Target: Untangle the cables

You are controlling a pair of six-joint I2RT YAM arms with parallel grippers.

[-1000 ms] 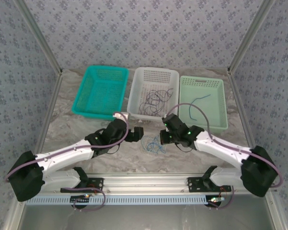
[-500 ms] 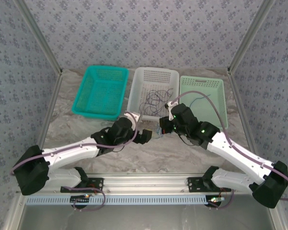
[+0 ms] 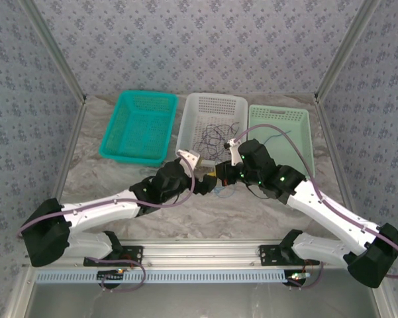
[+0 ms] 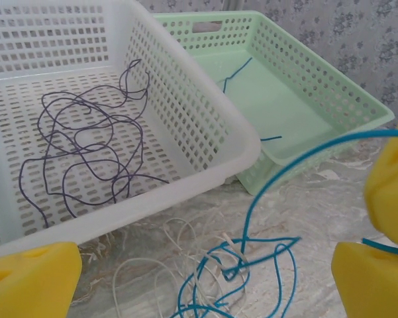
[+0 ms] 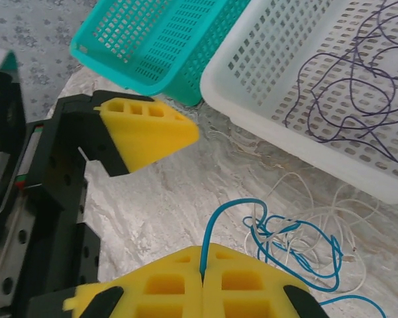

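Dark cables (image 3: pixel 215 138) lie sorted in the white basket (image 3: pixel 185 126), and one blue cable (image 3: pixel 276 136) lies in the green basket (image 3: pixel 309 146) to its right. In front of the white basket, on the bench (image 5: pixel 152 212), a tangle of blue and pale cables (image 4: pixel 232 265) is left to separate. The right gripper (image 5: pixel 202 265) has its fingers pinching a blue strand (image 5: pixel 215 225), and the left gripper (image 4: pixel 200 281) has its fingers spread.

No text, label, brand, number or sign could be read in any view.
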